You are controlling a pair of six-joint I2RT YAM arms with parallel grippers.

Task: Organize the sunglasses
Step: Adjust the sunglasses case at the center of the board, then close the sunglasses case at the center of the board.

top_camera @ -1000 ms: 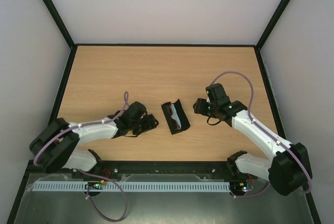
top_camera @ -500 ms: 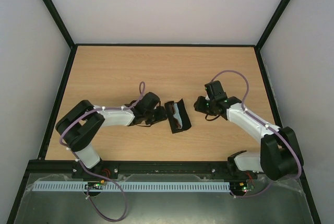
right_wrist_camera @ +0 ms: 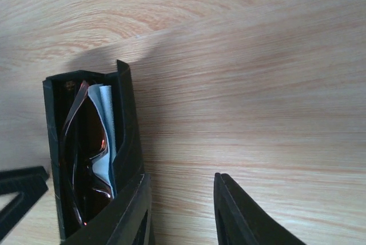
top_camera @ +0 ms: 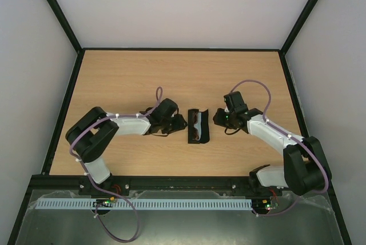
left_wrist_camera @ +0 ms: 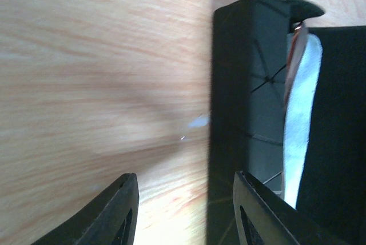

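The sunglasses (top_camera: 198, 125) lie folded inside an open black case (top_camera: 201, 138) at mid-table, with a light blue cloth (right_wrist_camera: 106, 133) tucked beside them. In the right wrist view their brown frame and lenses (right_wrist_camera: 86, 162) show inside the case (right_wrist_camera: 127, 119). My left gripper (top_camera: 182, 123) is at the case's left side and stands open; in its wrist view the case wall (left_wrist_camera: 249, 85) lies just inside one finger (left_wrist_camera: 269, 211). My right gripper (top_camera: 218, 119) is at the case's right side and is open over bare wood, one finger (right_wrist_camera: 132, 213) against the case's flap.
The wooden table (top_camera: 171, 73) is bounded by a black frame (top_camera: 183, 49) and pale walls. Both arm bases sit along the near rail (top_camera: 171, 183). The purple cables (top_camera: 260, 88) loop above the arms.
The left arm has swung right up to the case. The case has turned from tilted to nearly straight and shifted slightly right. The jaws of both grippers have narrowed.
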